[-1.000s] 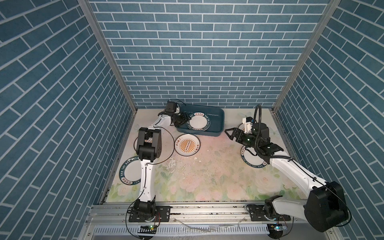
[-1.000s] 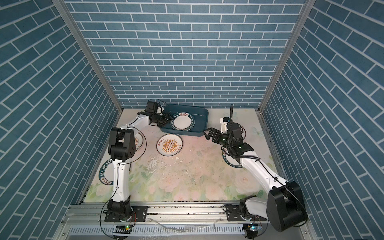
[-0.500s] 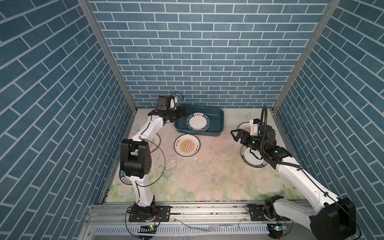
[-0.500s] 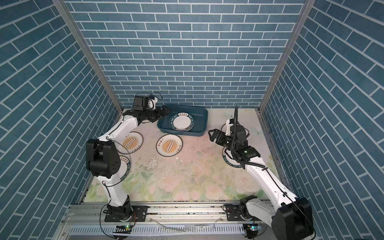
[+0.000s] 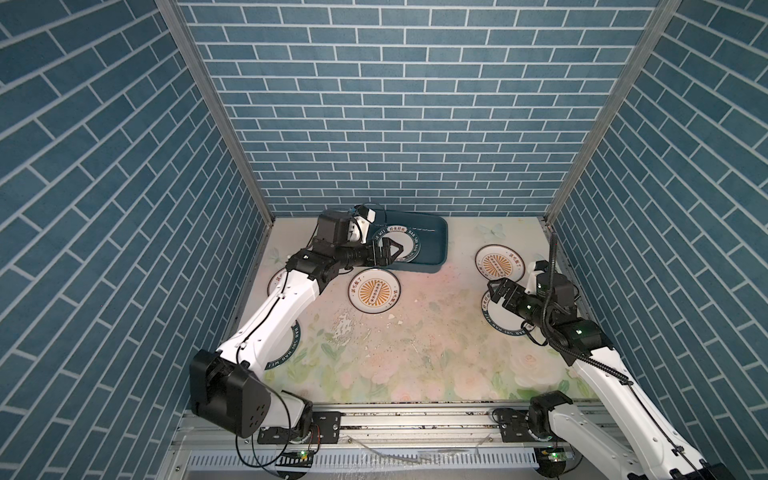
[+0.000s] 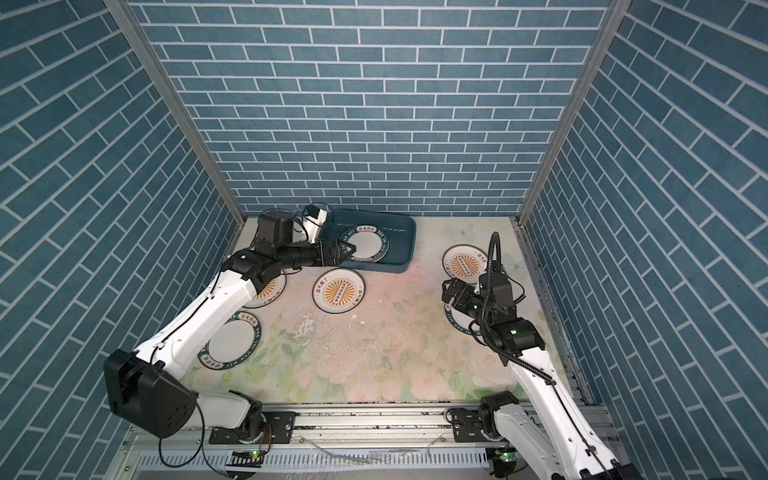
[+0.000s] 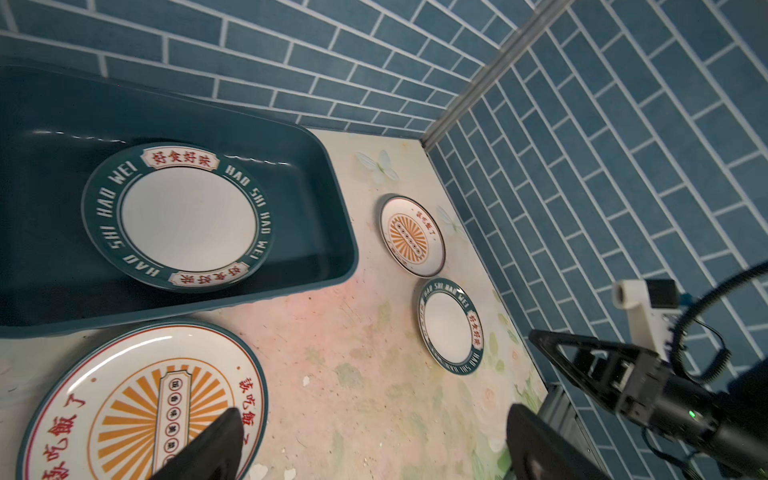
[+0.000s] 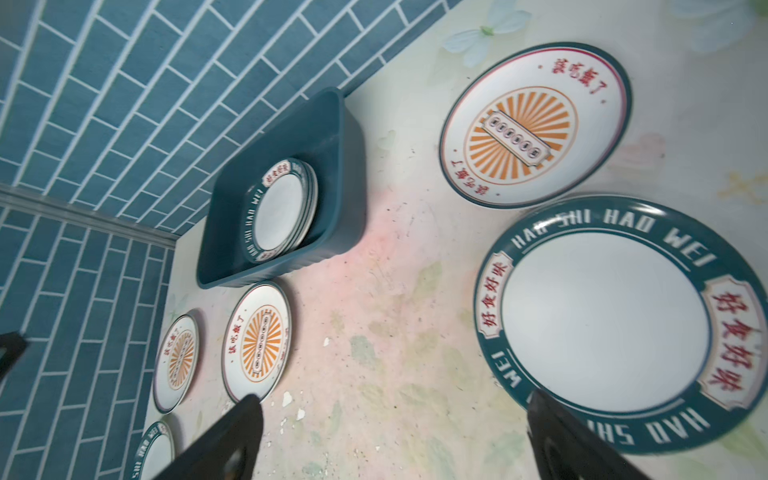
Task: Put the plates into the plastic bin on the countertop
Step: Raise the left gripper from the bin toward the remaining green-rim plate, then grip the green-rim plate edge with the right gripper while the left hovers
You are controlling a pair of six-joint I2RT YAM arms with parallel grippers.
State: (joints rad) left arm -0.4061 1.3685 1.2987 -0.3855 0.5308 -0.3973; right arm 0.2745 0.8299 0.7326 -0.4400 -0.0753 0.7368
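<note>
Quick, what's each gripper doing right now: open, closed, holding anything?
Left gripper: jaws open, empty, by the dark teal plastic bin.
Right gripper: jaws open, empty, near a round white green-rimmed plate.

left arm: elbow dropped outward | right arm: pulled back over lettered plate
</note>
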